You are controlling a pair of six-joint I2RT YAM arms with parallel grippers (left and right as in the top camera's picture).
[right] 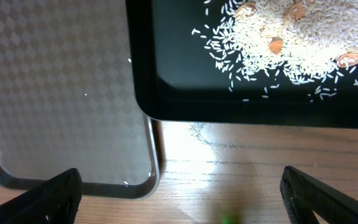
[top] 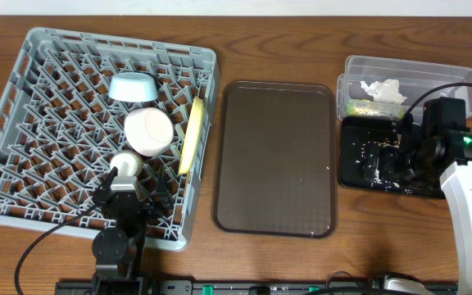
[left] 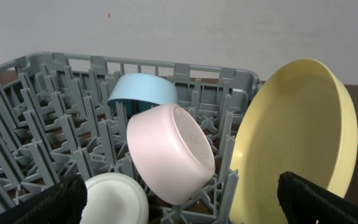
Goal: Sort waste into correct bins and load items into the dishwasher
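The large square grey plastic dish rack [top: 23,123] is seen at the left of the wooden table [right: 229,162]. Three dishes are held among its pegs: a small light-blue bowl [left: 143,90] turned rim-down near the far wall, a round white bowl [left: 169,152] tipped on its side in front of it, and a round pale-yellow plate [left: 297,137] stood on edge by the right wall. A small white round piece [left: 117,199] is lodged just beside the white bowl. The left gripper [top: 135,190] is spread wide above the rack's near part, with nothing clasped.

A large brown rectangular serving tray [top: 275,156] is laid between the rack and the bins. The crumpled white tissue [top: 383,88] and the small green-and-yellow snack wrapper [top: 356,106] are found inside the clear rectangular plastic tub [top: 457,78]. Pale scattered food crumbs [right: 260,43] are heaped in the shallow glossy black rectangular tray [right: 185,93]. The right gripper [right: 179,186] is parted and unladen, held above bare wood by the black tray's edge.
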